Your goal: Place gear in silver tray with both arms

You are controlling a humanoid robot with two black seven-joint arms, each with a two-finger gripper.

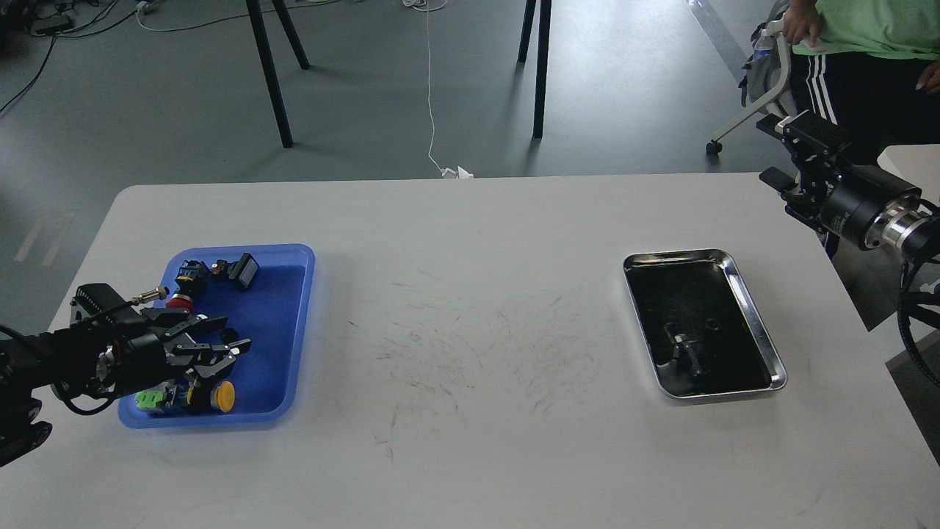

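The silver tray (pixel 757 317) lies on the right of the white table, its dark bottom showing only reflections. My left gripper (pixel 228 334) hovers low over the blue tray (pixel 304 323) at the left, fingers spread. A small dark round part (pixel 229 335) lies between the fingertips; I cannot tell whether it is the gear or whether the fingers touch it. My right gripper (pixel 775 150) hangs at the table's far right edge, up beyond the silver tray, its two fingers apart and holding nothing.
The blue tray holds several small parts: a yellow button (pixel 223 395), a green connector (pixel 149 400), a black switch (pixel 242 270), a red-and-black piece (pixel 178 301). A seated person (pixel 859 44) is at the back right. Stand legs (pixel 268 73) rise behind the table.
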